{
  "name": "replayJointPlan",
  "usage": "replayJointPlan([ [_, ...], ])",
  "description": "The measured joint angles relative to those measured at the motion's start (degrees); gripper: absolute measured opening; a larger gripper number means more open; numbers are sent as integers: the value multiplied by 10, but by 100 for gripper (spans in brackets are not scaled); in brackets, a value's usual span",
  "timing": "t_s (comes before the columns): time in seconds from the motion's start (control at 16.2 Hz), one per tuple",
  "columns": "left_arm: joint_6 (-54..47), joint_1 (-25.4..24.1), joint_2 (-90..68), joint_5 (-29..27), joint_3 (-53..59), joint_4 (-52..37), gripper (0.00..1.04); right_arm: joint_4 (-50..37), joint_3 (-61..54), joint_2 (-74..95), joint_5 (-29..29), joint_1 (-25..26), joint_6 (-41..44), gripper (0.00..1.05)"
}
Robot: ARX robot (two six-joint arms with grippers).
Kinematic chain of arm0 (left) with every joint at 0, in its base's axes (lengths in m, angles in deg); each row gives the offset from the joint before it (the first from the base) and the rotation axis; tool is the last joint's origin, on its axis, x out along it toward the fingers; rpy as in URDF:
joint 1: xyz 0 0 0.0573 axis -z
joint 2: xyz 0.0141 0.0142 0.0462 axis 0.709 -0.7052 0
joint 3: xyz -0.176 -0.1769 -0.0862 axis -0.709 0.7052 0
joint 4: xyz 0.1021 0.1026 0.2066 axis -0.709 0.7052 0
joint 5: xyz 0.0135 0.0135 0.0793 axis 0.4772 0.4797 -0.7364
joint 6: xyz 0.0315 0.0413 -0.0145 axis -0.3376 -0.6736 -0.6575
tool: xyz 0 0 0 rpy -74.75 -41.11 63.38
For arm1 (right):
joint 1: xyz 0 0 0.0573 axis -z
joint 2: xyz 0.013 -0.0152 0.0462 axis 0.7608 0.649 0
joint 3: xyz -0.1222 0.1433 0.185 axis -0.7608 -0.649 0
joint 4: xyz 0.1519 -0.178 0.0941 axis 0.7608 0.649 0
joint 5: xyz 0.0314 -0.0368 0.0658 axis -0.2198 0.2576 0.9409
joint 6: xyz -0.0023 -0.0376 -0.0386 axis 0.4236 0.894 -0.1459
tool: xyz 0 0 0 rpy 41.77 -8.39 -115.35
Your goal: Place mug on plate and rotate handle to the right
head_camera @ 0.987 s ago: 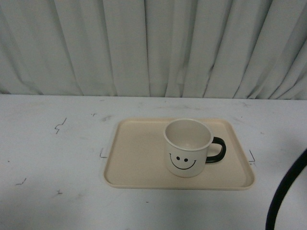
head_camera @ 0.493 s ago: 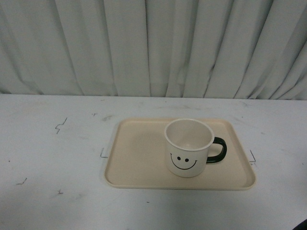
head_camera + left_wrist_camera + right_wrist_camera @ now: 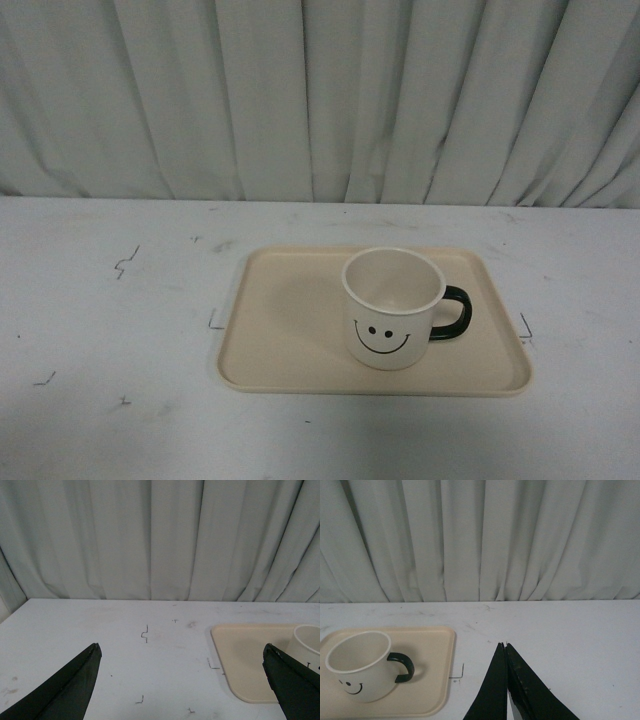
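The cream-white enamel-style mug (image 3: 393, 308) with a black smiley face stands upright on the flat rectangular beige plastic plate (image 3: 290, 320), in the right half of the plate as the front view shows it. Its glossy black C-shaped loop handle (image 3: 452, 314) points to the right, towards the short right rim of the plate, and the smiley face looks at the front camera. The inside of the mug looks empty. The plate lies flat on the white desk (image 3: 110, 330), which has some small dark pen marks on it, and behind the desk hangs a pale pleated curtain (image 3: 320, 100).

No arm is seen in the front view. In the left wrist view the left gripper (image 3: 182, 680) has its two black fingers wide apart – it holds nothing and is above the bare desk, beside the plate and not touching it. In the right wrist view the right gripper (image 3: 505, 645) has its fingers pressed together with nothing between them – it is above the desk, near the handle side of the plate but apart from the mug
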Motion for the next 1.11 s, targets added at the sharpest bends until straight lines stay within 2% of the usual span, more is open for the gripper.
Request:
replayJointPlan([
  [0.06, 0, 0, 0, 0, 0, 0, 98, 41, -3, -47, 0, 0, 0, 2],
  [0.37, 0, 0, 0, 0, 0, 0, 98, 135, -3, -151, 0, 0, 0, 2],
  [0.8, 0, 0, 0, 0, 0, 0, 98, 229, -4, -248, 0, 0, 0, 2],
  [0.93, 0, 0, 0, 0, 0, 0, 98, 300, -4, -318, 0, 0, 0, 2],
  [0.99, 0, 0, 0, 0, 0, 0, 98, 402, -3, -423, 1, 0, 0, 2],
  [1.11, 0, 0, 0, 0, 0, 0, 98, 415, -3, -422, 1, 0, 0, 2],
])
